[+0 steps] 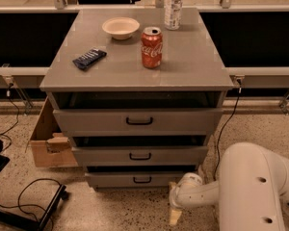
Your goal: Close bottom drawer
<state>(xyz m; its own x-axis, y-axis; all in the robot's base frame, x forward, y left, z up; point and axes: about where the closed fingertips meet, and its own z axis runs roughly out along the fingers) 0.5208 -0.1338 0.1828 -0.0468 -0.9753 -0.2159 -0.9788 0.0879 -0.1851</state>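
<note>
The bottom drawer point(139, 179) is the lowest of three grey drawers in the cabinet. Its flat front with a small black loop handle point(142, 180) sits nearly flush with the cabinet, just a little behind the middle drawer's front point(139, 155). My gripper point(175, 211) hangs low by the floor, just in front of the bottom drawer's right end, apart from it. The white arm point(250, 186) reaches in from the lower right. The drawer's inside is hidden.
The cabinet top point(192, 57) holds a red cola can point(151, 47), a white bowl point(120, 27), a dark snack packet point(89, 58) and a plastic bottle point(174, 1). A cardboard box point(47, 141) stands left of the cabinet. Black cables and a dark base point(24, 211) lie on the floor at lower left.
</note>
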